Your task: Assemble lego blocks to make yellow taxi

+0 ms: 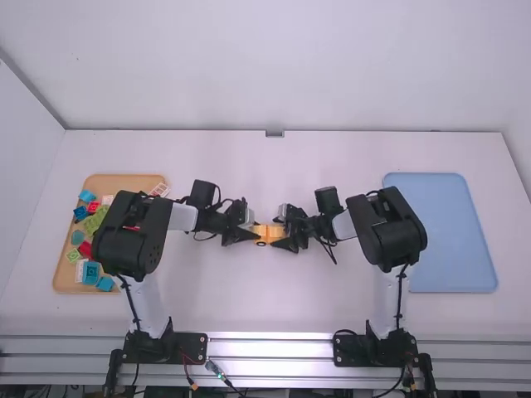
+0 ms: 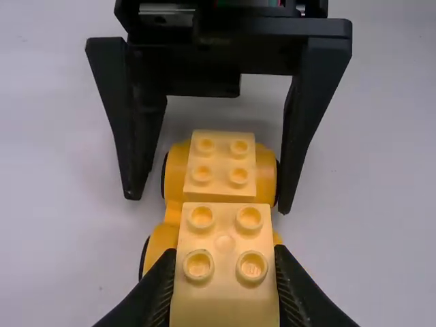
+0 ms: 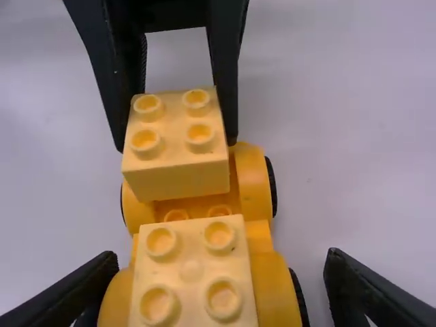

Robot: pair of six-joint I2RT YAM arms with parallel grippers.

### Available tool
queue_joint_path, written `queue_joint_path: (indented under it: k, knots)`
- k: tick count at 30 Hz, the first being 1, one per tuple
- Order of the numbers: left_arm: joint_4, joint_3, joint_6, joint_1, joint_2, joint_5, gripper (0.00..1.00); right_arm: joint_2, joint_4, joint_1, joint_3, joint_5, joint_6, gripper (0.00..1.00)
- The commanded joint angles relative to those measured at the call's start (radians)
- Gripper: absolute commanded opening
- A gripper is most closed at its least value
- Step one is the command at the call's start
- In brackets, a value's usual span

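A yellow-orange wheeled car base (image 1: 268, 233) lies mid-table between the grippers. My left gripper (image 1: 253, 232) is shut on a pale yellow brick (image 3: 176, 153), which sits at or just above one end of the base; whether it touches is unclear. In the left wrist view, my left gripper (image 2: 225, 272) pinches this brick from both sides. A second pale yellow brick (image 2: 220, 165) rests on the base's other end. My right gripper (image 1: 284, 233) stands open around that end; in the right wrist view, my right gripper (image 3: 219, 272) has its fingers apart beside the wheels.
At the left, a tan tray (image 1: 124, 184) holds several coloured bricks, partly under the left arm. A blue tray (image 1: 455, 236) lies at the right, beside the right arm. The two grippers face each other closely over the base.
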Motion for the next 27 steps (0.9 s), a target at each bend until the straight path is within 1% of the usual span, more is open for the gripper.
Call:
queue_joint_path:
  k: [1,3,6,11,20,27]
  knots:
    - [0.006,0.018,-0.007,-0.002,-0.002,0.024,0.12,0.019,0.005,-0.002,0.004,-0.016,-0.015,0.75]
    - [0.005,0.018,-0.008,-0.003,0.0,0.022,0.12,0.019,-0.006,-0.002,0.002,-0.017,-0.042,0.69]
    - [0.015,0.016,-0.009,-0.006,0.002,0.023,0.13,0.019,-0.01,0.0,0.003,-0.016,-0.048,0.67]
    - [0.025,0.016,-0.009,-0.015,0.002,0.015,0.12,0.019,-0.011,0.0,0.003,-0.017,-0.048,0.6]
    - [0.027,0.015,-0.009,-0.018,0.002,0.019,0.12,0.019,-0.014,0.0,0.003,-0.016,-0.048,0.6]
    - [0.054,0.015,-0.01,-0.047,0.026,0.012,0.12,0.019,-0.014,-0.001,0.003,-0.011,-0.048,0.59]
